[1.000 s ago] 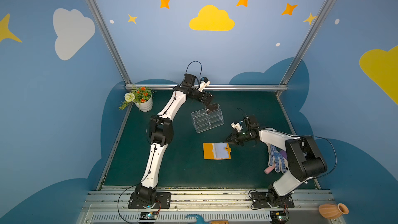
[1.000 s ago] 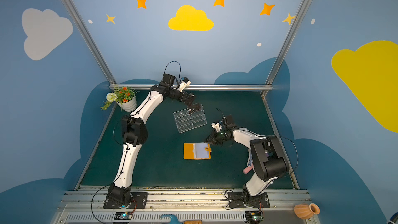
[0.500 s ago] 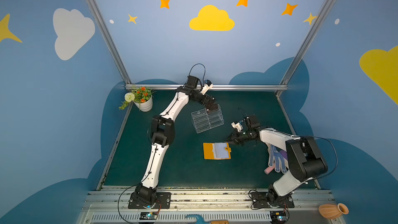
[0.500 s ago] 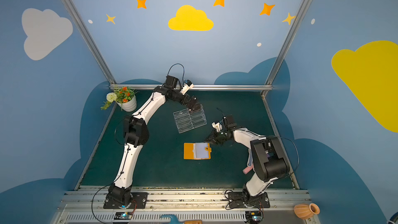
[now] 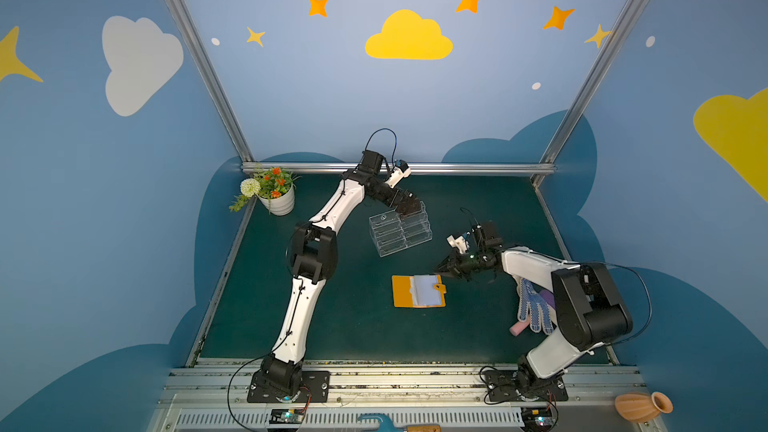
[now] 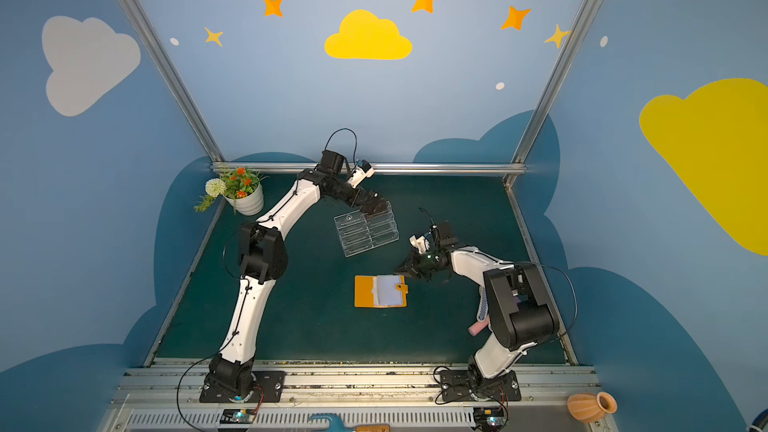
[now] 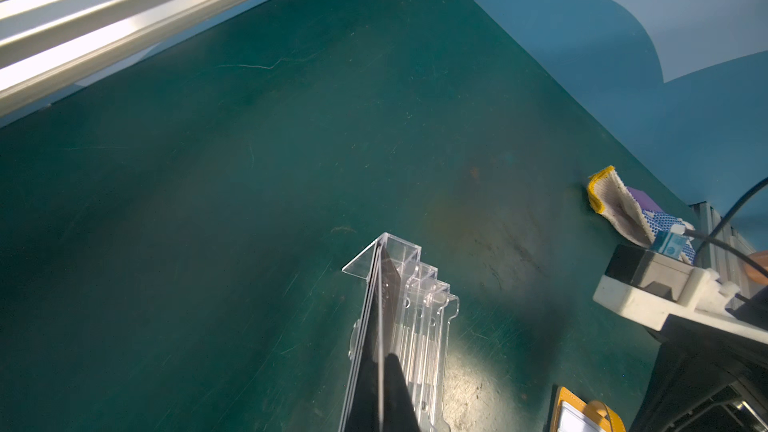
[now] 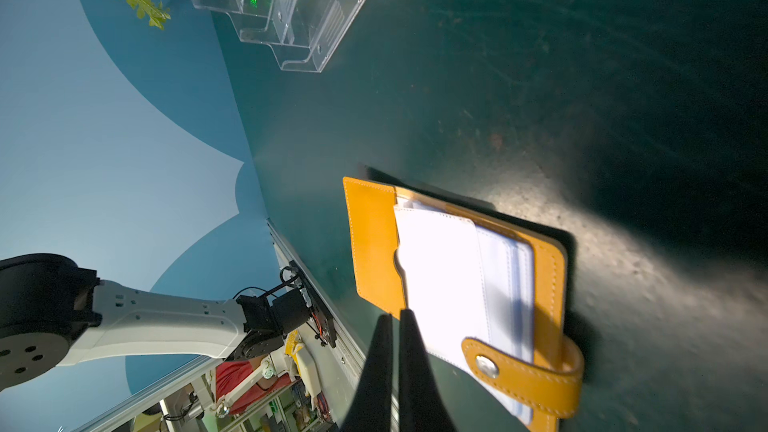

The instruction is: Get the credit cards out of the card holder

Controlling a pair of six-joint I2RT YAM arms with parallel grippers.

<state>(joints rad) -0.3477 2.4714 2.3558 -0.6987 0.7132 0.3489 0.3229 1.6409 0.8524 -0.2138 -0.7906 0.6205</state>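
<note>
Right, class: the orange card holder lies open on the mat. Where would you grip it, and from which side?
Probably the snap tab: the card holder lies flat, leaving no edge to pinch, while the tab arches over the sleeve pages. Come from the tab's side, where the right hand is.

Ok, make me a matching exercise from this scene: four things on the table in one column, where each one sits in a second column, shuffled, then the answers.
Things:
1. card holder
2. clear tiered stand
3. flower pot
4. dotted glove

Places:
A. far left corner of the mat
B. beside the right arm, near the mat's right edge
C. middle of the mat, lying open
D. behind the open holder, with the left gripper at its top tier

Pairs: 1-C, 2-D, 3-A, 4-B.
</note>
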